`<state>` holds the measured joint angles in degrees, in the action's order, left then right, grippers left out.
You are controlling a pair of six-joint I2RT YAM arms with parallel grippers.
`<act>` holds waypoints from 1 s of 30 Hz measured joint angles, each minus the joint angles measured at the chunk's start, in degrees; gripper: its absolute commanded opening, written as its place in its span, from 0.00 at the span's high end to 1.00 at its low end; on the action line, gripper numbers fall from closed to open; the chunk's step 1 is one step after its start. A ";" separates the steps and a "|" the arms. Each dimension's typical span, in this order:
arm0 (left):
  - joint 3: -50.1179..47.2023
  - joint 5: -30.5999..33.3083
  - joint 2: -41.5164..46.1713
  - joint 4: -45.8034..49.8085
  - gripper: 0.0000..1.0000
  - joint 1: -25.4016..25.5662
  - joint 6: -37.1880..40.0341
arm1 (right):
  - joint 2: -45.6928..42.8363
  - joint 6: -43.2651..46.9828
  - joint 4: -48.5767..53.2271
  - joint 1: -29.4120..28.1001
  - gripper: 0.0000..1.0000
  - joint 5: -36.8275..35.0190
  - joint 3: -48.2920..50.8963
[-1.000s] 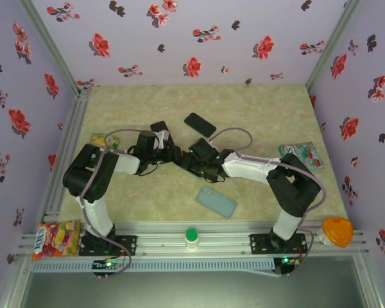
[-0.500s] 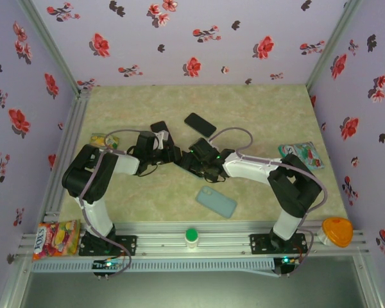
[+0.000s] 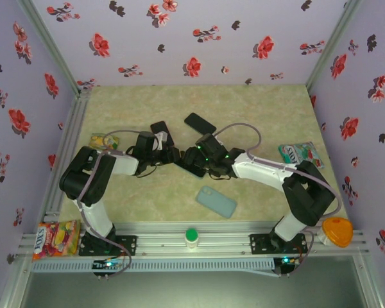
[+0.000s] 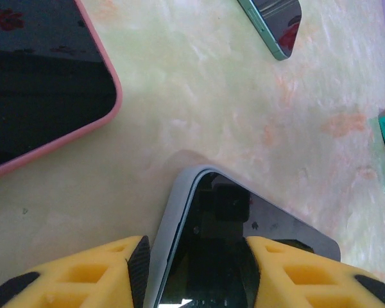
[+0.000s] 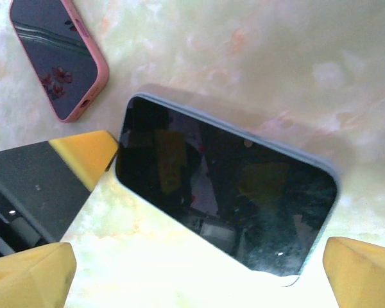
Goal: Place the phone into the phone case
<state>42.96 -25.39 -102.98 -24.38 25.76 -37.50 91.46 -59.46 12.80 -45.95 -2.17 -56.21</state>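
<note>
The table (image 3: pixel 276 109) shows a task barely begun. The teal phone case (image 3: pixel 216 201) lies empty and apart near the middle of the near edge, while the phone (image 5: pixel 224 199) sits screen-up at the table's middle, not yet brought to it. The left fingers (image 4: pixel 109 269) are partly closed on one end of the phone and are not gripping it, though the contact on one side is hard to judge. The right fingers (image 5: pixel 32 273) are spread wide above its other end, holding nothing. What is left, as I judge it, is to carry the phone to the case and press it in. The colourful snack bag (image 3: pixel 56 237) beyond the near left corner and the green packet (image 3: pixel 300 154) by the right edge carry print too small to read, and the phone shows no brand.
</note>
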 measured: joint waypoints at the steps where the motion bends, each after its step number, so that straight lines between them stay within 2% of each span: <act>1: 0.00 0.26 0.11 0.20 0.55 0.00 0.00 | -0.35 0.68 -0.68 0.46 0.04 0.02 0.83; 7: 0.00 1.03 0.98 2.27 0.57 0.00 0.04 | -1.66 4.39 -3.80 3.74 0.21 1.70 4.31; 12: 0.15 1.62 1.20 4.13 0.59 0.00 0.39 | -1.68 7.37 -5.92 5.79 0.42 3.74 5.16; 16: 0.59 2.49 1.53 5.62 0.60 0.00 0.46 | -1.68 9.14 -6.95 6.29 0.66 5.38 5.42; 19: 0.59 3.06 1.81 6.21 0.60 0.00 0.46 | -1.68 9.90 -7.56 6.27 0.77 6.99 5.53; 23: 0.61 3.85 2.36 6.49 0.59 0.00 0.46 | -1.68 9.99 -8.11 5.66 0.83 8.66 6.21; 30: 1.03 4.42 2.47 6.58 0.59 0.00 0.46 | -1.57 9.99 -7.96 2.51 0.87 10.19 8.02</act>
<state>43.99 -20.97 -100.51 -17.80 25.76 -37.04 89.89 -49.47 4.84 -43.44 8.01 -48.18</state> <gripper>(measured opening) 0.406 0.144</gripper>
